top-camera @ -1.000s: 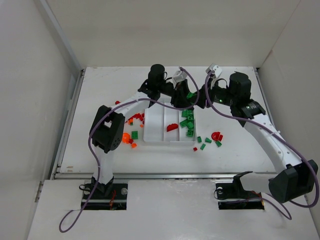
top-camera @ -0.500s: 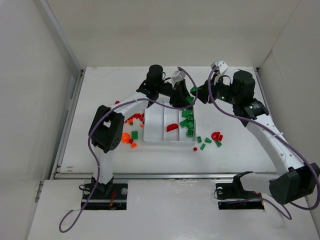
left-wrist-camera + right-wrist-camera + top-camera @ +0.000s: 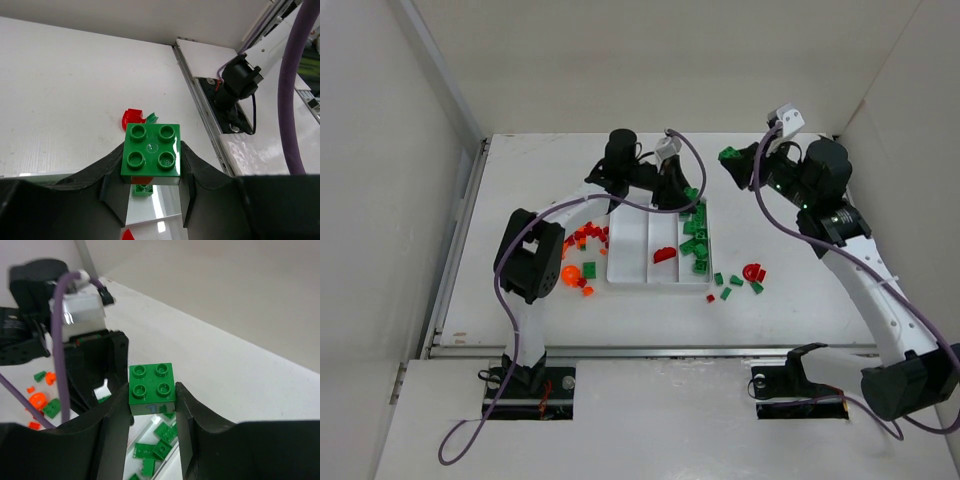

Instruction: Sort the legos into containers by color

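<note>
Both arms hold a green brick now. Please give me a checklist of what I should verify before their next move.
1. The left gripper grips the first green brick squarely: ok.
2. The right gripper grips the second green brick squarely: ok.
3. The right compartment of the tray holds only green pieces: ok.
4. The left gripper is over that compartment: ok; it seems to be at the far end.
5. The right gripper is over the tray: not ok; the top view shows it beyond the far right corner.
6. There is a gap between the two grippers: ok.
</note>
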Available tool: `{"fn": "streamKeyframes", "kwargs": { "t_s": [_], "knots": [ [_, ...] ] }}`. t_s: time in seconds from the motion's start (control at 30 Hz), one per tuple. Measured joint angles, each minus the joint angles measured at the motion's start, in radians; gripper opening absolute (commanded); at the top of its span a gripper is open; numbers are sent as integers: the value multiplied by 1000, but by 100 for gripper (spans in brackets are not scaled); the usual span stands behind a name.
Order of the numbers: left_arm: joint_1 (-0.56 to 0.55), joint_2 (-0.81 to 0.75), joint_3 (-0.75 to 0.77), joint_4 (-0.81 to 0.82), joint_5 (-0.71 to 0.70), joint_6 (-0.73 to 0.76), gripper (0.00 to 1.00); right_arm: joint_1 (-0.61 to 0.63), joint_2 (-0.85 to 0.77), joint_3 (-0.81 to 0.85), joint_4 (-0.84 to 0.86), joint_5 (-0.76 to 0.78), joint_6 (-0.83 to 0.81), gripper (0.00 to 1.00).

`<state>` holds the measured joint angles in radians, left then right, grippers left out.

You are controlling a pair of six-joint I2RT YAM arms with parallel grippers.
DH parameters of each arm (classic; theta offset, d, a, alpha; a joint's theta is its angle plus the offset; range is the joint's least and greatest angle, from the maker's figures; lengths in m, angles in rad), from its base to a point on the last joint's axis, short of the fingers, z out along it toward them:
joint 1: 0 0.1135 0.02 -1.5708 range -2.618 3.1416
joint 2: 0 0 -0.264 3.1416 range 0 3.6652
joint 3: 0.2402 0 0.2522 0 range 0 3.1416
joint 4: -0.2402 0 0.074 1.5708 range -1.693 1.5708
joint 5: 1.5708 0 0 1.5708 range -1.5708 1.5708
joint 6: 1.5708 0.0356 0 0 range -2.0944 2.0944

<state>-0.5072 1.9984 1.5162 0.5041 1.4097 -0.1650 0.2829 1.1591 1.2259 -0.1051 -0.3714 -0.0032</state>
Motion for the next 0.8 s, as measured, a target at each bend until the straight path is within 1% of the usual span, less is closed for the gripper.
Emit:
{"fn": "streamKeyframes", "kwargs": {
  "t_s": [0.1,0.13,0.17,0.27,0.33,0.4,0.57,0.6,0.7,0.73,0.8],
  "knots": [
    [7,0,-5,-9,-53,-10,0,0,35,-42,3,39,7,0],
    [14,-1,-5,-31,-91,1,0,0,61,-50,0,50,10,0],
    [21,-1,-2,-62,-134,24,0,0,80,-54,-3,58,18,0],
    [37,-1,42,-257,-321,146,0,5,220,-63,-29,80,35,0],
    [44,-1,70,-341,-430,210,0,14,296,-64,-55,92,44,0],
    [47,-5,77,-380,-504,249,0,29,357,-64,-68,100,49,0],
    [50,-11,68,-458,-628,319,0,52,476,-34,-86,101,63,0],
    [50,-12,65,-474,-653,332,0,53,502,-18,-90,101,65,8],
    [47,-12,62,-511,-710,366,0,53,575,38,-109,101,72,25],
    [45,-12,61,-523,-729,379,0,53,596,57,-119,101,72,34],
    [42,-13,61,-532,-741,391,0,53,631,88,-135,101,75,42]
  ]
}}
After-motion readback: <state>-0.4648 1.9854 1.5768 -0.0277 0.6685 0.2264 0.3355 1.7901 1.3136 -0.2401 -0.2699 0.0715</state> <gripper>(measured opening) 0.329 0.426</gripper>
